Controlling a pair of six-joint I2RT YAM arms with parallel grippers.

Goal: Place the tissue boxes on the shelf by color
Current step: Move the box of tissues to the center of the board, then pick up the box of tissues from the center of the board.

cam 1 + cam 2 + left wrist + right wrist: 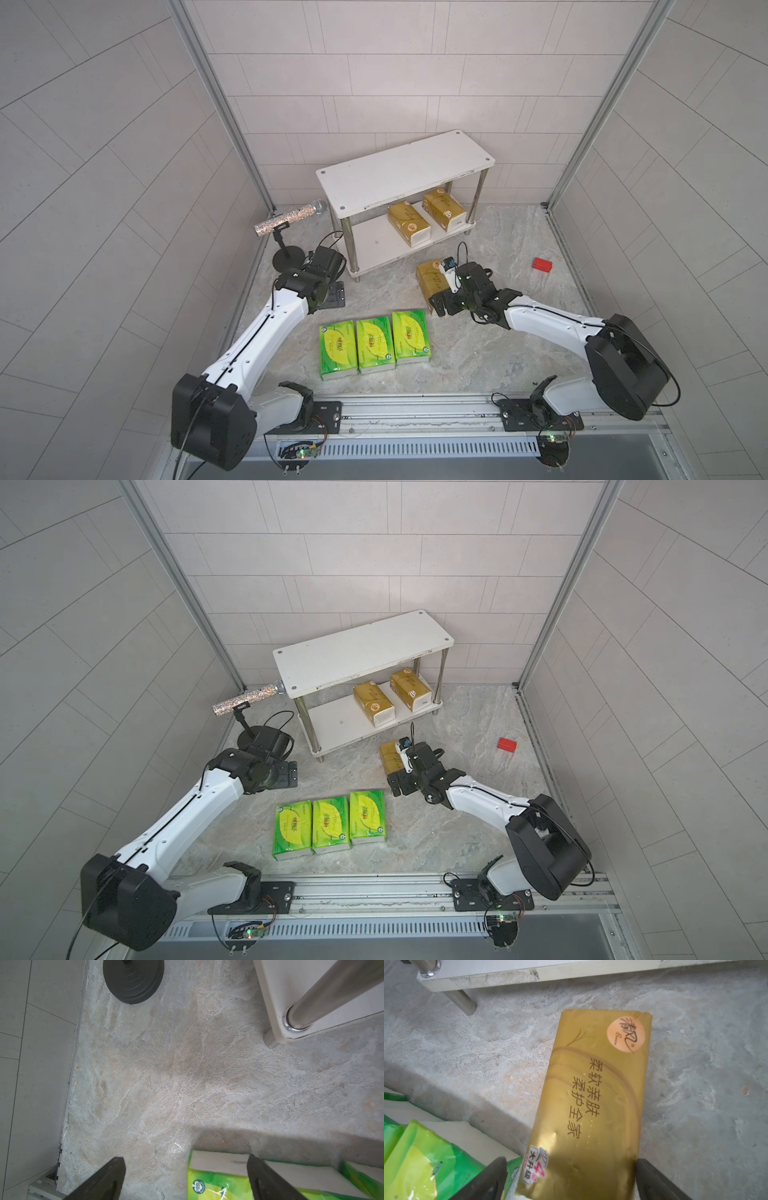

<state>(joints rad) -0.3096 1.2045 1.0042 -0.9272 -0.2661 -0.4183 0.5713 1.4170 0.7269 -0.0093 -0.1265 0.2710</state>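
The shelf (405, 170) stands at the back with its top board bare. Two gold tissue boxes (409, 224) (444, 210) lie on its lower board. Another gold box (596, 1095) lies on the floor in front of the shelf. My right gripper (571, 1160) is open above that box's near end, one finger on each side. Three green tissue boxes (375, 345) lie side by side on the floor nearer the front. My left gripper (186, 1159) is open over the floor by the corner of the leftmost green box (218, 1180). It holds nothing.
A glittery microphone (286, 218) on a black round stand base (133, 978) stands left of the shelf, close to my left wrist. A small red block (542, 264) lies on the floor at the right. Tiled walls close in both sides and the back.
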